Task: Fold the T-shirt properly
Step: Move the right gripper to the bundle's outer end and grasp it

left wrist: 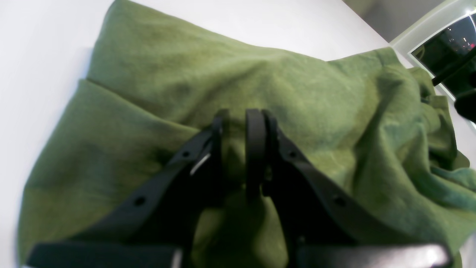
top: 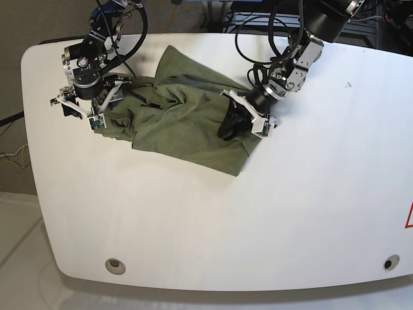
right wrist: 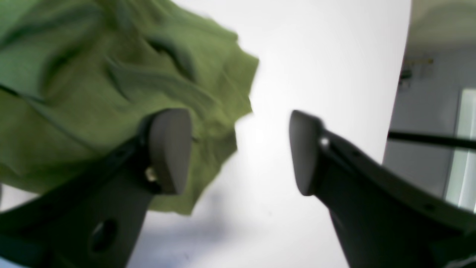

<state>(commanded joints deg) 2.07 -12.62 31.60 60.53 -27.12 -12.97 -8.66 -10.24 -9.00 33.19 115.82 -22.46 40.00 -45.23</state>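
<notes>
Olive-green cotton T-shirt [top: 187, 116] lies crumpled on the white rounded desk [top: 213, 219], far-centre, with its long axis running from the far left toward the near right. The cloth is bunched and creased at the left end and flatter toward the right corner.

Left hand [left wrist: 238, 123], at the shirt's right edge, has its jaws drawn narrow with a fold of fabric pinched between them. Judged: gripping there to lift or pull that side straight.

Right hand [right wrist: 240, 150] stands wide at the shirt's left edge, with nothing between its pads [right wrist: 169, 149]. Probably lining up on the ragged edge there.
</notes>
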